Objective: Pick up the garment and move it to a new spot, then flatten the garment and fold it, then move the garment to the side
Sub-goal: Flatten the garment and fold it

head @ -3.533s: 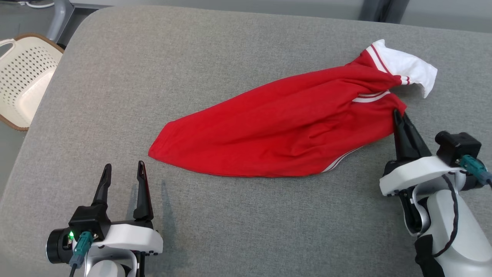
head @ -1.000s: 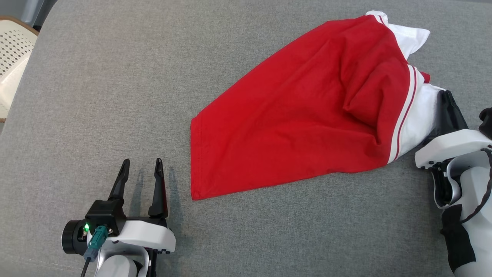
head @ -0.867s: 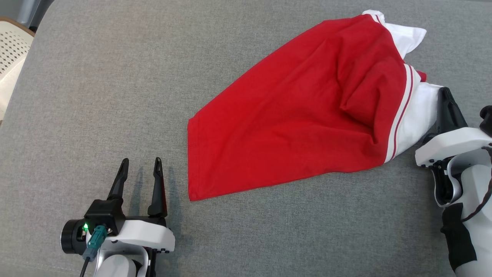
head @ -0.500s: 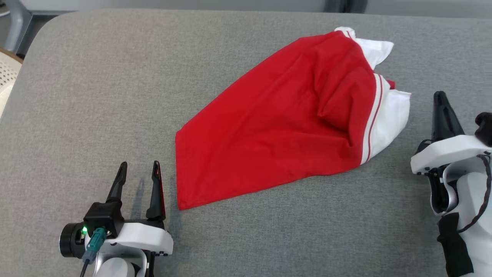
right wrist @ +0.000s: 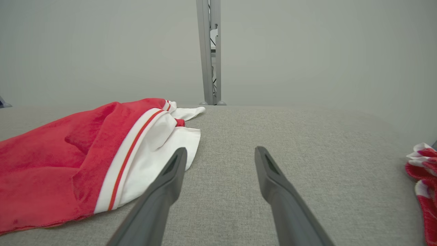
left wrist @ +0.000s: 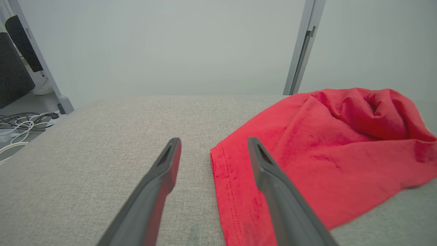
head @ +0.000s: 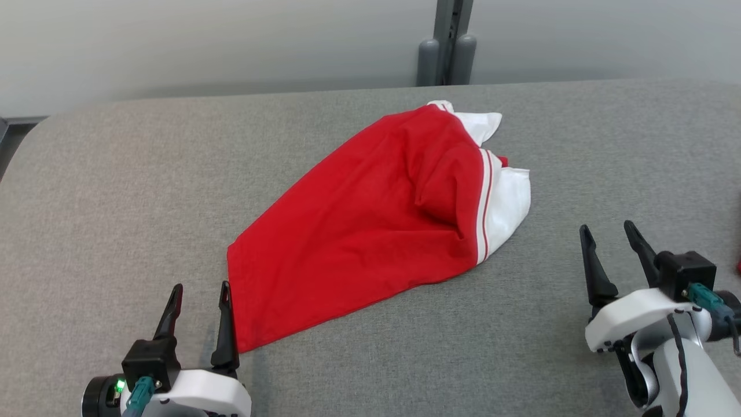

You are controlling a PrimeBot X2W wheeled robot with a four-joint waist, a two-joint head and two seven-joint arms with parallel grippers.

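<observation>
Starting nearest: left claw sits low at front-left of the grey fabric tabletop, fingers wide apart, nothing between them. Its right finger is just beside the near hem corner of the garment; touching or not, I cannot tell. A small green light glows on that wrist. Right claw at front-right is also wide and empty, apart from the cloth.

Garment lies mid-tabletop, red body running diag. from near-left to far-right, w/ a bunched white part and red-white stripes at the far-right end.

Left wrist view gives the stitched hem close up, seen between its fingers, w/ raised red folds behind. Off the tabletop's left edge, cables lie on the floor.

Right wrist view gives the white end w/ a red stripe, and far to its right a second red-white cloth.

Behind: pale plain wall and a grey metal post.
</observation>
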